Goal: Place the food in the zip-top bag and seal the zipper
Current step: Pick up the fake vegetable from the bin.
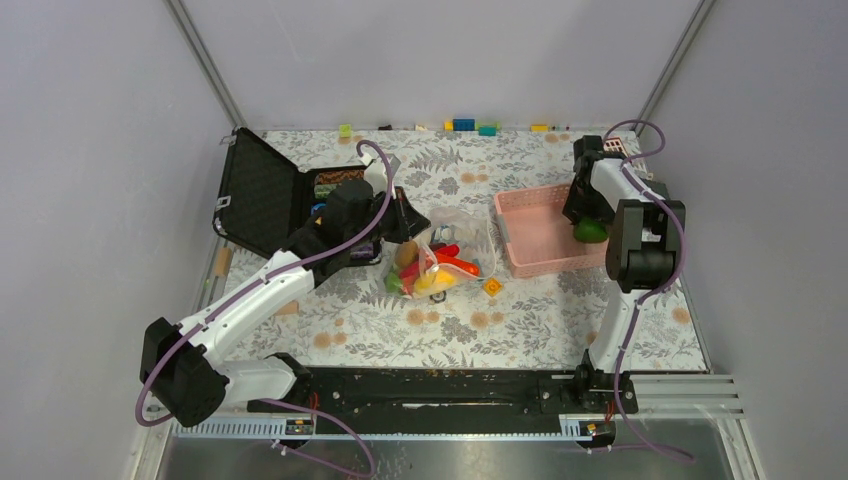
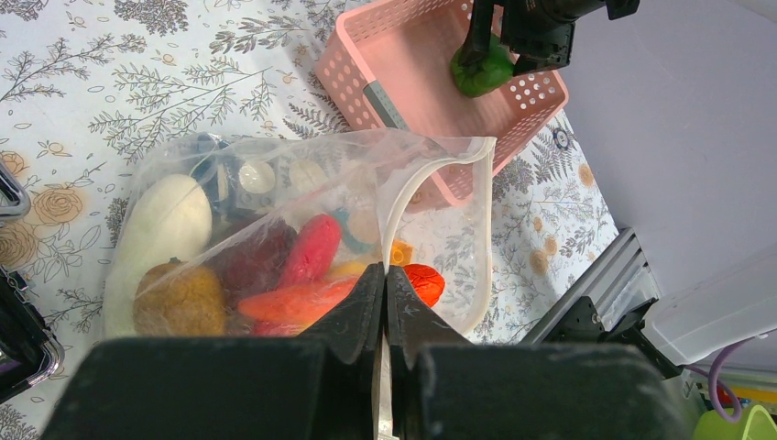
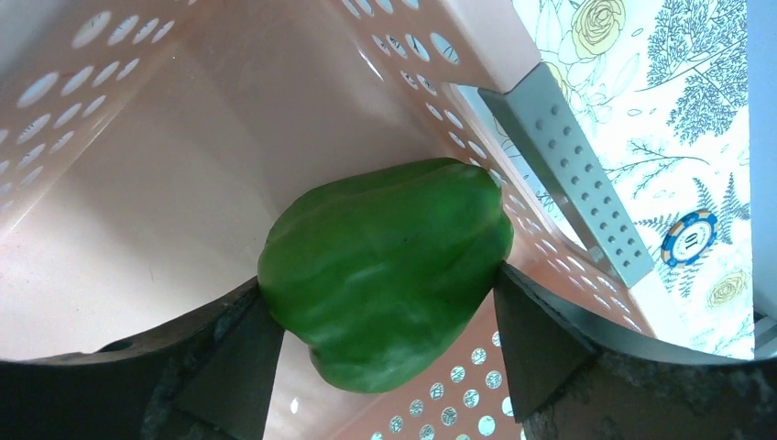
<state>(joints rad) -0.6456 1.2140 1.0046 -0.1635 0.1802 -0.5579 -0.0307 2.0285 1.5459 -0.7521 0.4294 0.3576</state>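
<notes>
The clear zip-top bag (image 2: 275, 174) lies mid-table with its mouth open toward the pink basket. Inside it are a white radish (image 2: 165, 225), a carrot (image 2: 293, 298), a red chilli (image 2: 313, 247) and other food (image 1: 440, 268). My left gripper (image 2: 386, 284) is shut on the whitish zipper (image 2: 396, 215) at the mouth edge. The green pepper (image 3: 385, 266) sits low in the basket (image 3: 183, 183). My right gripper (image 3: 380, 284) straddles it, both fingertips pressed against its sides. From above, that gripper (image 1: 588, 225) is at the basket's right end.
An open black hard case (image 1: 262, 190) stands at the back left. Small bricks (image 1: 465, 125) line the far wall, and an orange one (image 1: 492, 287) lies beside the bag. A grey handle is fixed at the basket's rim.
</notes>
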